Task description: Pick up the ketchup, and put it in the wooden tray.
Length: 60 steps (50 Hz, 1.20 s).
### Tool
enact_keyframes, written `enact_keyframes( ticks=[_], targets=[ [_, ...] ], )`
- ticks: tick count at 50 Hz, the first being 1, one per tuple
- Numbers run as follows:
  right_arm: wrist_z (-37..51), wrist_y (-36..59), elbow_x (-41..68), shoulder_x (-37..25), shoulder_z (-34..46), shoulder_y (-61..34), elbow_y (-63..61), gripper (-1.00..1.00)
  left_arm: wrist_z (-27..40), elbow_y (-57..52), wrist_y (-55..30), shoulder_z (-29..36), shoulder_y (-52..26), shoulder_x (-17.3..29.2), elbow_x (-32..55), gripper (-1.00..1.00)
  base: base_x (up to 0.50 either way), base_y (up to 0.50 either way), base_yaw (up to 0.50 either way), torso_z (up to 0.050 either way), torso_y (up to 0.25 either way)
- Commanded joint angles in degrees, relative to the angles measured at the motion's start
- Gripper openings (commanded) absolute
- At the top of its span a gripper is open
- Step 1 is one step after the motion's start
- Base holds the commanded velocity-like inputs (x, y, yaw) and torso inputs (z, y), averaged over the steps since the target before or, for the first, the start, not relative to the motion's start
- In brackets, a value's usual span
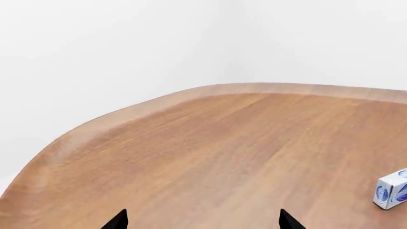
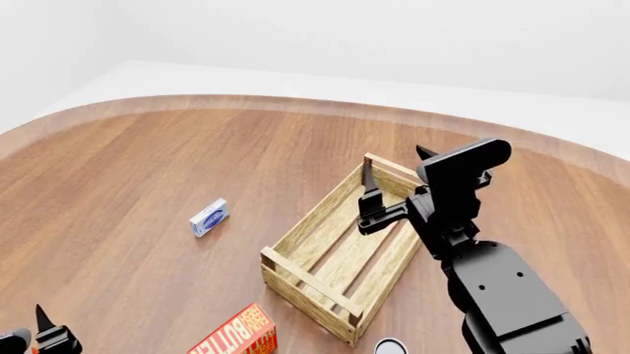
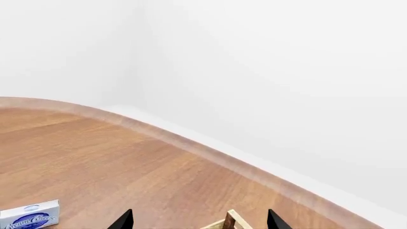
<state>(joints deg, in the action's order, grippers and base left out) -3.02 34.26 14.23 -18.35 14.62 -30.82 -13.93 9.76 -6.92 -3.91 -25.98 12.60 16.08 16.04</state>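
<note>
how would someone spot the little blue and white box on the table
Start at the wooden tray, the slatted crate in the middle of the round wooden table. Look to its left: the blue and white box lies alone on bare wood. It is smaller and paler than the red-and-yellow butter box nearer the robot.

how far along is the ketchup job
Nothing looks done: the visible part of the wooden tray holds nothing, and no ketchup shows in any view. The right end effector hangs open and empty over the tray. Finding, grasping and placing the bottle all remain.
</note>
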Motion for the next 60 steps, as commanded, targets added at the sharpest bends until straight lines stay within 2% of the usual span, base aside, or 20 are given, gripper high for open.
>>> enact_keyframes(
  ticks=[1, 31, 60],
  targets=[
    [0.1, -0.1, 0.1, -0.1, 0.2, 0.1, 0.2, 1.0, 0.2, 2.2, 0.5, 0.7, -0.1, -0.2, -0.7, 1.0, 0.0, 0.0, 0.0, 0.0, 0.0],
    [0.8, 0.0, 0.8, -0.6, 0.3, 0.9, -0.5, 1.0, 1.3, 3.6, -5.9, 1.5, -0.3, 0.7, 0.6, 1.0, 0.0, 0.0, 0.0, 0.0, 0.0],
    [1.3, -0.6, 1.3, -0.9, 0.3, 1.2, 0.0, 1.0, 2.4, 9.4, -6.6, 2.3, -3.2, 1.0, 0.3, 1.0, 0.0, 0.0, 0.0, 0.0, 0.0]
  ],
)
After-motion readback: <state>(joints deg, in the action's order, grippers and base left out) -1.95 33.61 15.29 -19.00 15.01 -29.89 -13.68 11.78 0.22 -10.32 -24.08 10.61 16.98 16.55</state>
